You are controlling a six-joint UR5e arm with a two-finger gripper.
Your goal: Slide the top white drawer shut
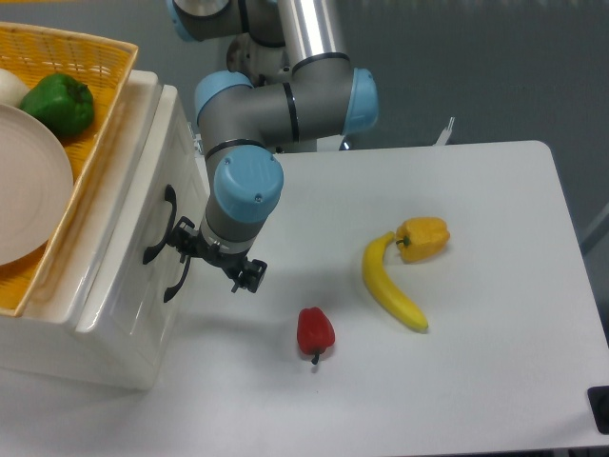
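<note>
The top white drawer (128,243) is the upper glossy front of the cabinet at the left, with a black curved handle (160,236). Its front panel stands out a little from the cabinet top. My gripper (217,259) hangs under the blue wrist cap and presses against the drawer front right beside the handles. Its black fingers show below the wrist, spread wide open. The lower drawer's handle (174,278) sits just below.
A yellow wicker basket (90,143) on the cabinet holds a white plate (29,190) and a green pepper (59,103). On the table lie a red pepper (315,331), a banana (390,290) and a yellow pepper (423,237).
</note>
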